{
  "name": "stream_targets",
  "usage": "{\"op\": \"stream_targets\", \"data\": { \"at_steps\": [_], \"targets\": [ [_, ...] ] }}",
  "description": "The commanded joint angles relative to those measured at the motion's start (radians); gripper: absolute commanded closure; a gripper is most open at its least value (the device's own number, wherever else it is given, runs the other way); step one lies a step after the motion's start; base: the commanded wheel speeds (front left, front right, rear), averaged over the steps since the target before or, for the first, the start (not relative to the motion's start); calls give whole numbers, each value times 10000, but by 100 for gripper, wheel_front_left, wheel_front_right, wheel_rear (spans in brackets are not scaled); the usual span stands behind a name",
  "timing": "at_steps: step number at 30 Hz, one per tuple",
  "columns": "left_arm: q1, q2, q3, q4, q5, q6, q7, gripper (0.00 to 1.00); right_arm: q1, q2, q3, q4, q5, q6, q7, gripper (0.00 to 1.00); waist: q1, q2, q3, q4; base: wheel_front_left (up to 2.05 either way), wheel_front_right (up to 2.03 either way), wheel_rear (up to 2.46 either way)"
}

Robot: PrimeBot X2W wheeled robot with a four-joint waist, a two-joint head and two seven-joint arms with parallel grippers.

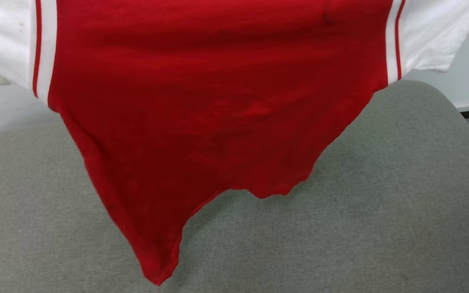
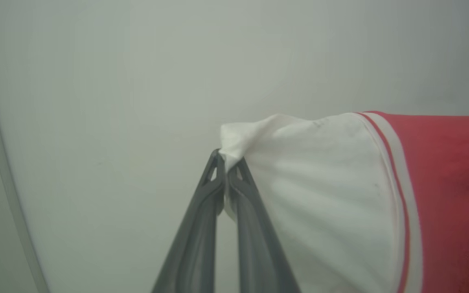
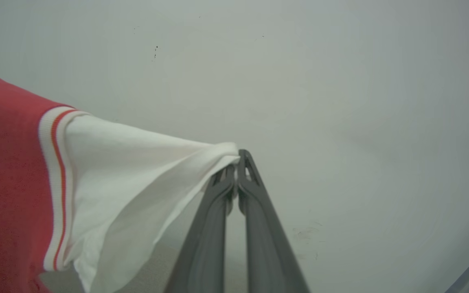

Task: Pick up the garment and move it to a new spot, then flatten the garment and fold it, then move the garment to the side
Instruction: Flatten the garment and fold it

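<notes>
Your left gripper and right gripper each clamp one sleeve end of the garment, which hangs stretched left-to-right over the grey cushion.

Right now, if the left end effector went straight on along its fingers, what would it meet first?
Past the garment, whose white sleeve is pinched in the left end effector, a plain pale wall lies ahead. That would likely be met first, though how far off it is cannot be told.
</notes>
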Motion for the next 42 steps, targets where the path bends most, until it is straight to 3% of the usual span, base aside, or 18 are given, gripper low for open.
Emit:
{"op": "stream_targets", "data": {
  "at_steps": [1,9,15,20,26,31,37,42],
  "targets": [
    [-90,54,4,66,-51,-49,41,100,166,103,-102,-168,-129,-10,123,100,1,-1,63,-62,0,0,0],
    [-957,216,-535,734,-191,-512,144,100,-441,26,-431,-194,-766,-12,167,100,1,-1,895,-124,0,0,0],
    [-3152,108,-1604,1552,67,-1044,316,100,-1627,46,-537,299,-1251,-10,148,100,1,-1,2372,-44,0,0,0],
    [-5851,-401,-2639,3042,423,-1582,498,100,-3164,208,-274,1214,-1787,-14,-89,100,1,-1,3623,24,0,0,0],
    [-9404,-1530,-3488,5259,980,-2114,68,100,-5415,892,-536,2846,-2620,-9,-526,100,1,-1,5060,230,0,0,0],
    [-11890,-2374,-3779,7029,1516,-2250,-751,100,-7241,1278,-594,4109,-3324,-12,-890,100,1,-1,5989,486,0,0,0],
    [-13764,-3105,-4067,9230,1896,-2464,-1895,100,-8739,1785,-625,5638,-4210,-12,-1623,100,1,-1,6716,816,0,0,0],
    [-14150,-3659,-4388,10786,1922,-2754,-2891,100,-9066,2187,-673,6730,-4639,-10,-2230,100,1,-1,7037,1105,0,0,0]
  ]
}}
